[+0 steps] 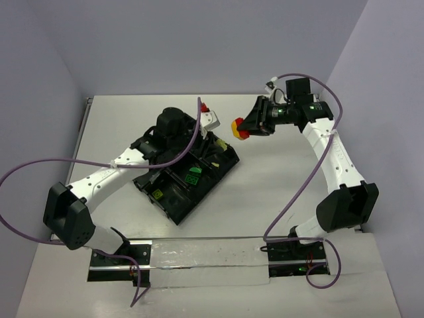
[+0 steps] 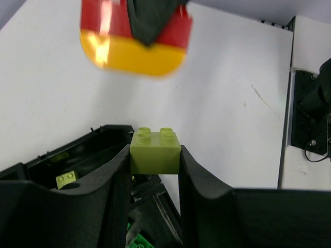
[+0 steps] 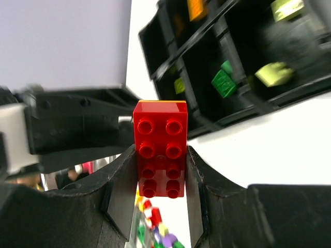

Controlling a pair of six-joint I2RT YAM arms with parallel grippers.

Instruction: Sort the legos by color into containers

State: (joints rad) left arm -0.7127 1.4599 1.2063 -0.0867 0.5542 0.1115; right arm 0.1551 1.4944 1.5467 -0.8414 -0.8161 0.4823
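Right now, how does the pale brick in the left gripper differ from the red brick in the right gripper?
Colour: the pale brick is yellow-green alone; the red brick has a yellow brick stuck to its back.
Size: the pale brick shows four studs, the red brick eight.
Shared: each is clamped between fingers, the pale brick in the left gripper, the red brick in the right gripper.

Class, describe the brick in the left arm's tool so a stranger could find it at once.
Find the black tray in the middle of the table; the left tool hangs over its far end. Pinched between its fingers is a pale yellow-green brick, studs up, unlike the red-and-yellow stack in the right tool.
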